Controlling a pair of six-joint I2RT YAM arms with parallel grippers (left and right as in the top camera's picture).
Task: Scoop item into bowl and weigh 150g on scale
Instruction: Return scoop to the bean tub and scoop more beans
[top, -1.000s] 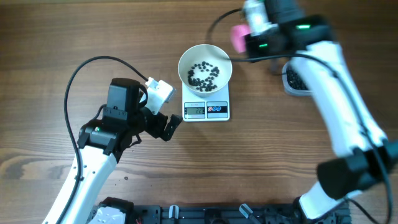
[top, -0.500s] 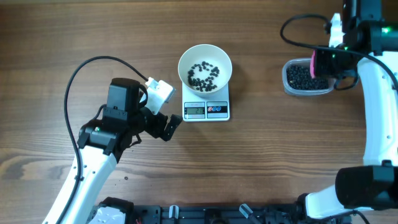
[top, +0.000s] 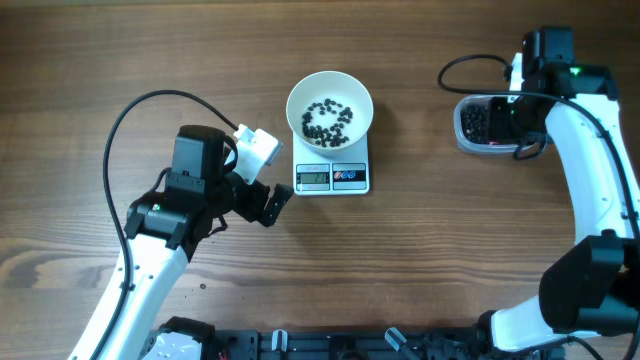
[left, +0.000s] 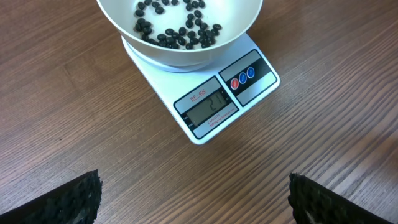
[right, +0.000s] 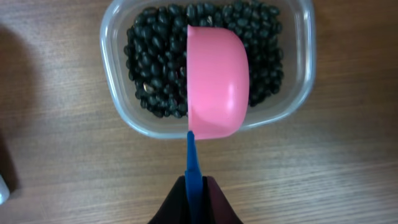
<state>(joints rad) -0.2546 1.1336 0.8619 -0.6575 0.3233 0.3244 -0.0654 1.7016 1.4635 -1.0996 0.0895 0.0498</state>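
The white bowl (top: 330, 105) stands on the scale (top: 332, 177) and holds a thin scatter of the item, small black beans (left: 177, 28). The scale's display (left: 208, 106) is lit. My left gripper (left: 193, 202) hovers open over bare wood just in front of the scale, empty. My right gripper (right: 196, 199) is shut on the blue handle of a pink scoop (right: 214, 81). The scoop hangs on its side over a clear tub (right: 298, 74) full of the same beans (right: 155, 68), at the table's right.
A black cable (top: 130, 110) loops over the wood left of the bowl, and another (top: 470, 62) curves behind the tub. The arm bases sit along the front edge (top: 330, 345).
My right arm has swung right with the scoop, from beside the bowl to above the bean tub. The left arm has stayed still.
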